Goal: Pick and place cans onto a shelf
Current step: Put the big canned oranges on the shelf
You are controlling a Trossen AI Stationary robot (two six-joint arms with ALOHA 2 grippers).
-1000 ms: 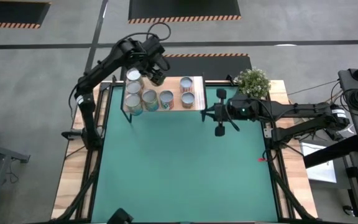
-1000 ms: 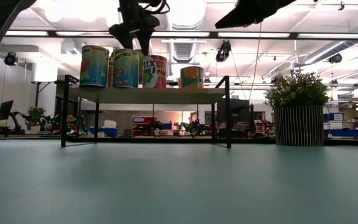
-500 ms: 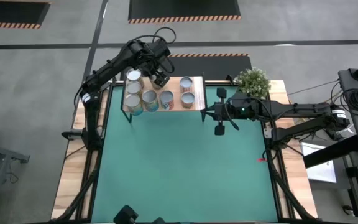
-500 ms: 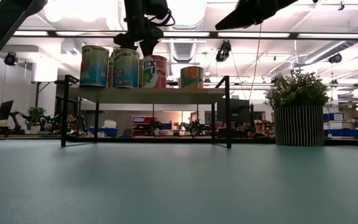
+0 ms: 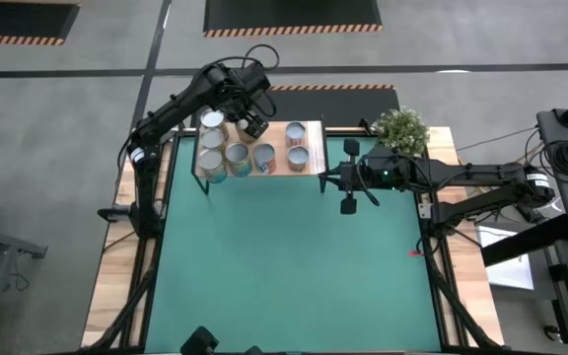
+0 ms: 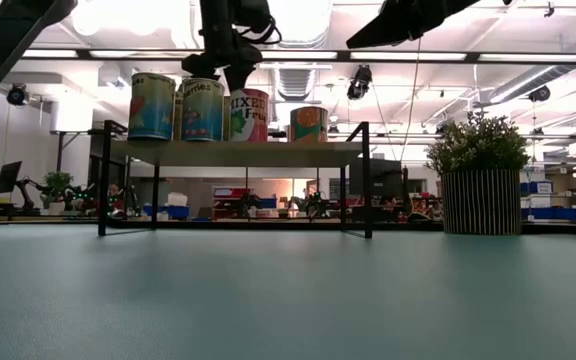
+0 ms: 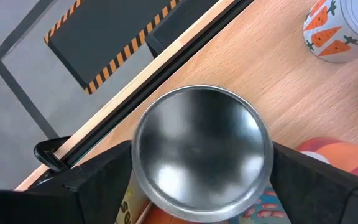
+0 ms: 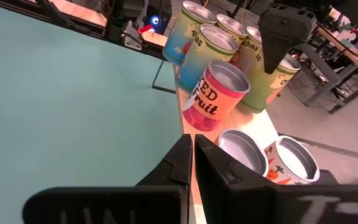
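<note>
Several cans stand upright on the shelf (image 5: 314, 126) at the table's far left. In the left wrist view, one can shows its silvery top (image 7: 201, 152). My left gripper (image 5: 252, 124) points down over this can at the shelf's far edge, with one open finger on each side of it. The can rests with its bottom on the board. My right gripper (image 8: 190, 155) is shut and holds nothing. It hovers level above the green mat off the shelf's right end (image 5: 327, 179). My left gripper reaches down from above, with its fingers (image 7: 101, 180) beside the can's upper wall (image 7: 143, 198) on two opposite sides. The can's own rim hides the pads. I cannot tell whether they touch the wall.
A potted green plant (image 5: 400, 128) stands at the far right of the table, beside the shelf. The green mat (image 5: 294, 266) lies bare toward the near edge. Other cans (image 8: 219, 93) crowd the shelf's left half. Two more (image 8: 294, 162) stand near its right end.
My left gripper has come down a little toward the shelf and shifted slightly toward the table's right. It has then kept still. The cans on the shelf stand where they were.
</note>
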